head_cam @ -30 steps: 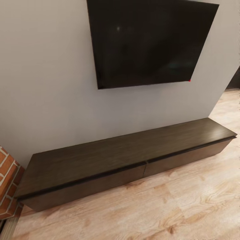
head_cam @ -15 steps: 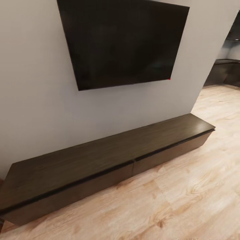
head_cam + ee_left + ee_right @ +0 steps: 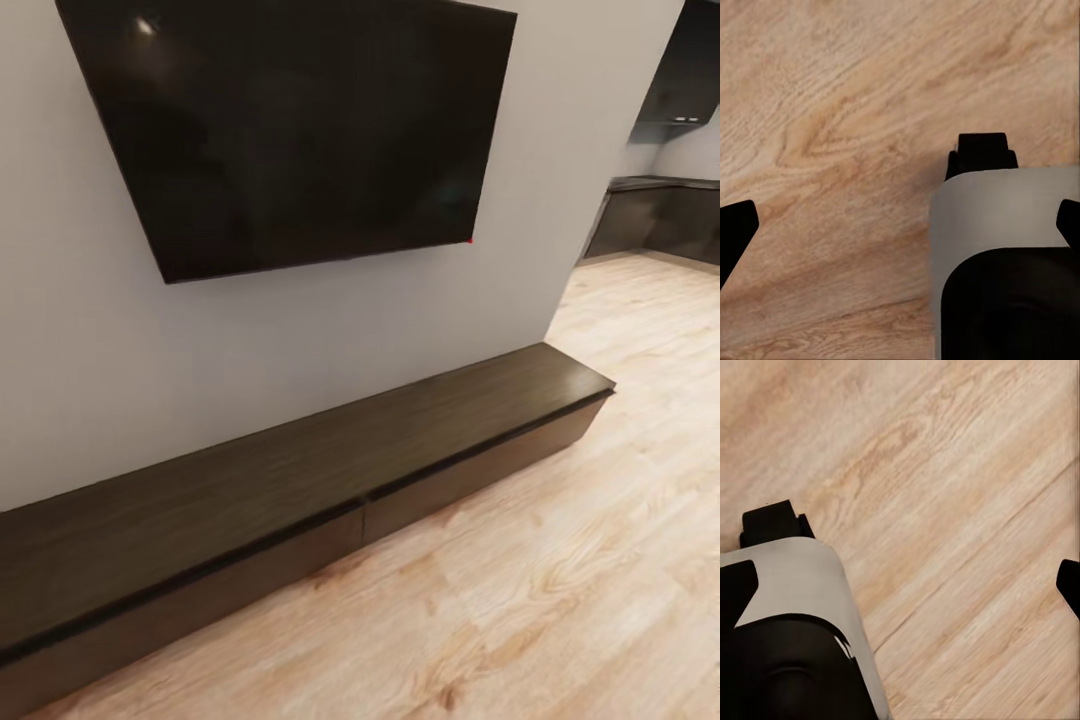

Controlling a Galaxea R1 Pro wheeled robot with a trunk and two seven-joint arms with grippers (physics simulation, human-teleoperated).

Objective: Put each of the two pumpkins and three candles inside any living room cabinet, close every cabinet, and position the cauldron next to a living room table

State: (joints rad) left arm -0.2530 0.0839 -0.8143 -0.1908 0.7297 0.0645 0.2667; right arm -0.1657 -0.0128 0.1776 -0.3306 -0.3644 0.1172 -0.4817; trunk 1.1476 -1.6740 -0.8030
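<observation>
My left gripper [image 3: 900, 225] hangs over the wood floor [image 3: 855, 112]. Its two black fingertips [image 3: 736, 225] sit far apart at the two sides of the picture, so my hand is spread wide, and there is nothing between them. A grey and black part of my own body [image 3: 1001, 255] is below that hand. My right gripper [image 3: 904, 585] is spread wide too, with one black fingertip [image 3: 736, 589] at each side and nothing held. It also hangs over the floor [image 3: 960, 472], beside another grey and black part of my body [image 3: 795, 630].

From my head I see the cabinet [image 3: 300, 480]. It is long, low and dark brown, and it sits against the grey wall [image 3: 90, 380]. Its top is bare. Its two flat drawer fronts are shut, and they meet at a thin line near the middle. A big black TV [image 3: 290, 130] hangs on the wall above the cabinet, with a tiny red dot at its lower corner. The light wood floor [image 3: 560, 580] spreads out in front of the cabinet. Far off past the end of the wall there are dark kitchen cupboards [image 3: 655, 215].
</observation>
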